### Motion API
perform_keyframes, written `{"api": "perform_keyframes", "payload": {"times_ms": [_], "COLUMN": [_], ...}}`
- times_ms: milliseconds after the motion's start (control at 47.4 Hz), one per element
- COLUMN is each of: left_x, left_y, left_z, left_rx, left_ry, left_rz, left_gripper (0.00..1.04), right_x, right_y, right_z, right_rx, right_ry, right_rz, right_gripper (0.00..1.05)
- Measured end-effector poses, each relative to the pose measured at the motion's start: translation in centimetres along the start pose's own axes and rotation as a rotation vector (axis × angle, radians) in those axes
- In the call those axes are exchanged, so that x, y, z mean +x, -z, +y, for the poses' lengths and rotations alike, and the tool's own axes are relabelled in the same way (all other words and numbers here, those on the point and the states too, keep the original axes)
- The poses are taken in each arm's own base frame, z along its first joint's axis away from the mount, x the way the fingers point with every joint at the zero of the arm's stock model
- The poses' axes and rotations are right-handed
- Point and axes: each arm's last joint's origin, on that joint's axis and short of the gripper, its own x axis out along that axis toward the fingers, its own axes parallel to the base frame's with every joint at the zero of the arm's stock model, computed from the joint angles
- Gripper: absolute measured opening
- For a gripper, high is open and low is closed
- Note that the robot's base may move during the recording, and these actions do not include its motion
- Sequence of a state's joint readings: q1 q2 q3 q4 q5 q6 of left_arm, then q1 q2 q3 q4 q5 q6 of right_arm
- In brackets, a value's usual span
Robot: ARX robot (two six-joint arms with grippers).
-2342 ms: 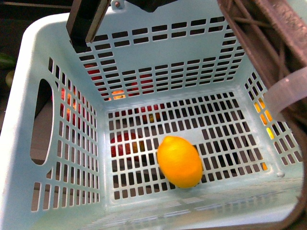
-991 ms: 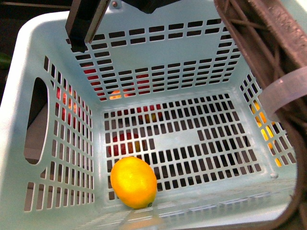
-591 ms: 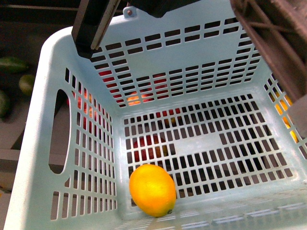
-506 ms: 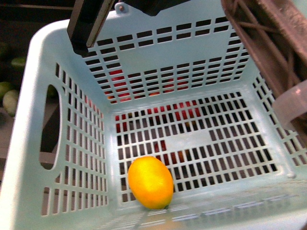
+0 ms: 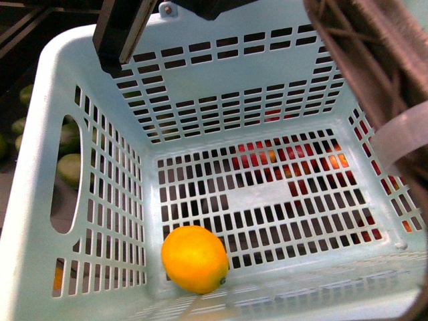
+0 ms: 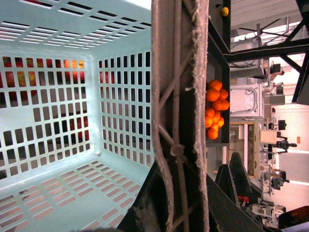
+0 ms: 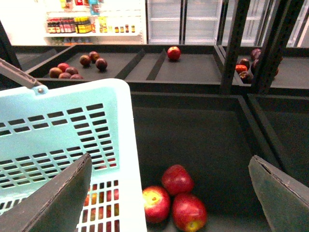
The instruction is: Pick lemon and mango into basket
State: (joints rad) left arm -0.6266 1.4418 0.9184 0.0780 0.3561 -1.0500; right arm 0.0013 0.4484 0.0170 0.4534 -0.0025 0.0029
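Clearly the basket (image 5: pixel 200 80) dominates the front view, hanging tilted over a dark produce bin so that its slotted floor faces the camera. Its brown handle (image 5: pixel 361 60) rises across 2 o'clock. In the left wrist view that handle runs straight between the dark fingers of the left tool (image 6: pixel 181 171), which look closed tight on it. That grip is probably what carries the basket and keeps its mouth free for loading.

The right tool (image 7: pixel 170 157) is spread wide and holds nothing. It hangs just beyond the basket's far wall, above three red fruits (image 7: pixel 177 180) in the bin, which looks like a stance for reaching down.

Red-to-orange skin shows through the floor slots toward 1 o'clock. I take this for red apples (image 5: pixel 294 167), which lie under the basket and not in it; the mango half of the job is not yet done.

The lemon (image 5: pixel 194 259) is already inside, lying in the floor's 7 o'clock corner against the near wall, likely the low point of the tilt. A white tie (image 5: pixel 401 137) loops the handle at 3 o'clock.
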Motion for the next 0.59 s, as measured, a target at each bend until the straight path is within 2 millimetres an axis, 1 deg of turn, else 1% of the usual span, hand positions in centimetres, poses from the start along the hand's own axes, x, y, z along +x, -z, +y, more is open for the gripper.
{"api": "perform_keyframes", "payload": {"times_ms": [591], "left_x": [-0.01], "left_y": [-0.05], "left_z": [0.01], "left_rx": [-0.002], "left_ry": [-0.003], "left_rz": [-0.007], "left_gripper": [0.06], "right_x": [-0.01], "right_y": [-0.01], "right_z": [-0.01], "right_rx": [0.000], "right_ry": [0.005], "right_rz": [-0.001], "right_gripper": [0.96]}}
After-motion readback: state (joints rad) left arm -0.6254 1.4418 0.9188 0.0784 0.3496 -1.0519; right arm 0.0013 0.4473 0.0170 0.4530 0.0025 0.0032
